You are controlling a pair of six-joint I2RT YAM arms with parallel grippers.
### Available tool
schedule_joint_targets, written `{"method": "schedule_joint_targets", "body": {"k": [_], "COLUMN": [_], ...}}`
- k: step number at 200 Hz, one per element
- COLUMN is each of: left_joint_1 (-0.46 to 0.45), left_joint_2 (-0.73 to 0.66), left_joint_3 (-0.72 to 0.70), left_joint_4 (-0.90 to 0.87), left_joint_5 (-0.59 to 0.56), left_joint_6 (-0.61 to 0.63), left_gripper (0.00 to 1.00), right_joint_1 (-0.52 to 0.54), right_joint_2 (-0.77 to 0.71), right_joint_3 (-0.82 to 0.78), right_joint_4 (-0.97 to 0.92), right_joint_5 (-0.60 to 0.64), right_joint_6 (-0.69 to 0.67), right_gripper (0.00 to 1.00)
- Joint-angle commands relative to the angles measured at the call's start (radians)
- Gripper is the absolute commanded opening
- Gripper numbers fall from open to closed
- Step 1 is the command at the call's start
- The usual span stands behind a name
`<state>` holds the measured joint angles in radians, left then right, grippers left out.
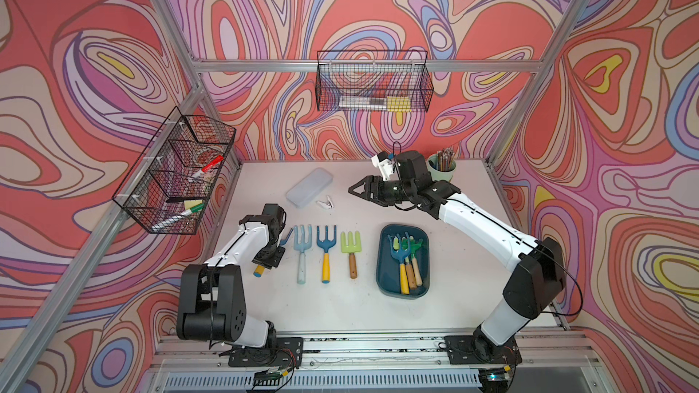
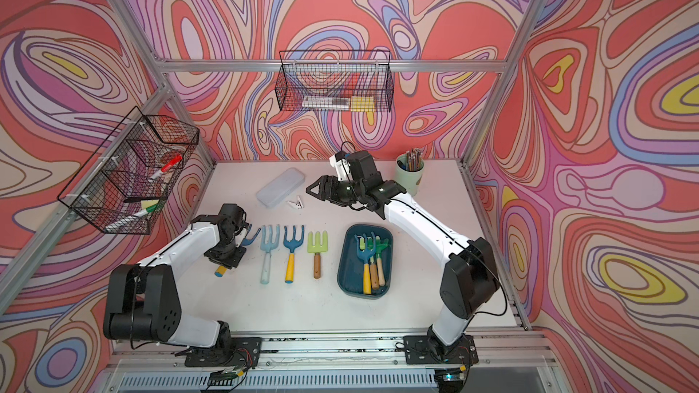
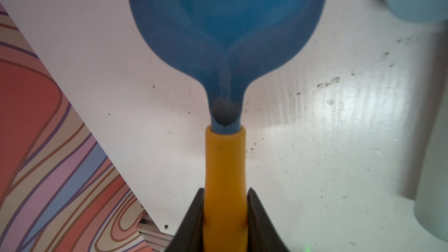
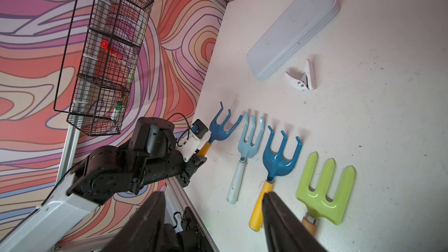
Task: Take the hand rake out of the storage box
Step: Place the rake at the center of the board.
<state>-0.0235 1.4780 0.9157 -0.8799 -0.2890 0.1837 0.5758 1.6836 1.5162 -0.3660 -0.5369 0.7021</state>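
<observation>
The storage box (image 1: 381, 258) (image 2: 341, 266), a dark teal tub, sits right of centre on the table. In it lie a blue hand rake with a yellow handle (image 1: 398, 253) and a green rake (image 1: 415, 247) with wooden handles beside it. My left gripper (image 1: 270, 255) (image 3: 225, 204) is shut on the yellow handle of another blue hand rake (image 3: 228, 20) (image 4: 224, 124), low over the table's left side. That rake is at the left end of a row with a light blue rake (image 1: 302, 251), a blue rake (image 1: 326, 251) and a lime green rake (image 1: 351, 249). My right gripper (image 1: 355, 189) (image 4: 214, 202) hangs open and empty above the back of the table.
A pale flat case (image 1: 309, 187) and a white clip (image 1: 325, 204) lie at the back. A mint cup of pencils (image 1: 441, 170) stands at the back right, behind my right arm. Wire baskets hang on the left wall (image 1: 177, 172) and the back wall (image 1: 372, 81).
</observation>
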Motion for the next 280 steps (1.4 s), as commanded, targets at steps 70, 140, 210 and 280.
{"method": "schedule_joint_targets", "body": {"k": [70, 140, 210, 280], "left_joint_1": [-0.021, -0.04, -0.041, -0.01], "left_joint_2": [0.09, 0.12, 0.131, 0.257], "left_joint_3": [0.012, 0.0, 0.057, 0.179], "left_joint_4": [-0.016, -0.033, -0.027, -0.024], "left_joint_5": [-0.021, -0.037, -0.004, 0.116], "left_joint_6": [-0.006, -0.004, -0.008, -0.084], "left_gripper": [0.26, 0.37, 0.37, 0.38], "right_joint_1": [0.013, 0.019, 0.023, 0.031], "right_joint_2": [0.011, 0.018, 0.012, 0.001], "right_joint_3": [0.027, 0.033, 0.005, -0.026], "right_joint_4": [-0.009, -0.001, 0.022, 0.017], "right_joint_5": [-0.004, -0.006, -0.005, 0.02], "right_joint_6": [-0.013, -0.007, 0.002, -0.009], "right_gripper": [0.65, 0.65, 0.65, 0.65]}}
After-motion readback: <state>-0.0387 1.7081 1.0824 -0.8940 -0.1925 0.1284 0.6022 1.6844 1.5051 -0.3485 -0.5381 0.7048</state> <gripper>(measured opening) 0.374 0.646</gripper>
